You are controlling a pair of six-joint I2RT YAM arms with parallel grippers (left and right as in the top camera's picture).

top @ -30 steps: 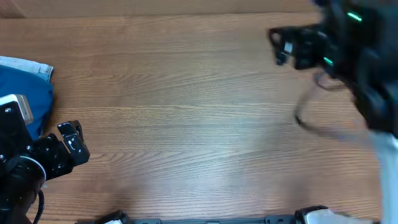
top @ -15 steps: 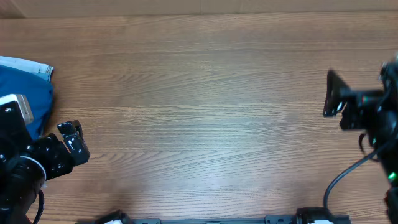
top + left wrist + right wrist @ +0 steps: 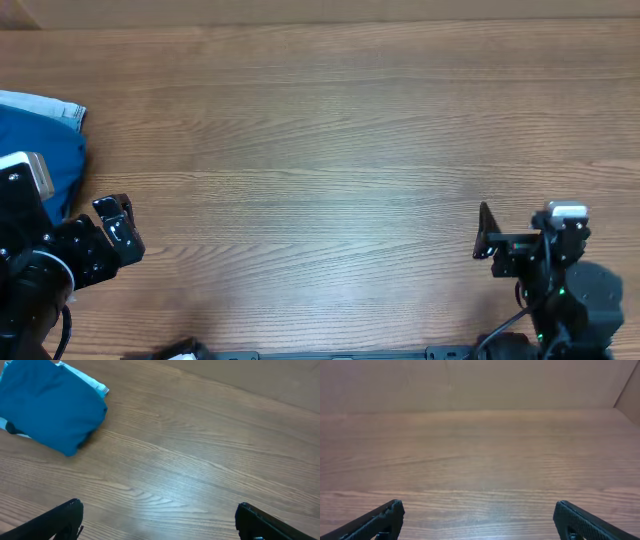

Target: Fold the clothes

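Observation:
The deep-blue shirt (image 3: 55, 150) lies as a folded bundle at the table's left edge, partly hidden by my left arm. It also shows at the top left of the left wrist view (image 3: 50, 405). My left gripper (image 3: 122, 228) is open and empty, just right of and in front of the shirt, its fingertips (image 3: 65, 515) wide apart over bare wood. My right gripper (image 3: 485, 243) is open and empty near the front right of the table, far from the shirt. The right wrist view shows only its fingertips (image 3: 385, 515), bare wood and the wall behind.
A pale light-blue denim pile (image 3: 45, 105) sits under the back of the shirt, its edge showing in the left wrist view (image 3: 95, 382). The wooden table (image 3: 320, 150) spreads between the arms. A brown wall (image 3: 480, 382) rises beyond the far edge.
My right arm has swung from the far right back corner down to the front right of the table. The left arm and the shirt have not moved.

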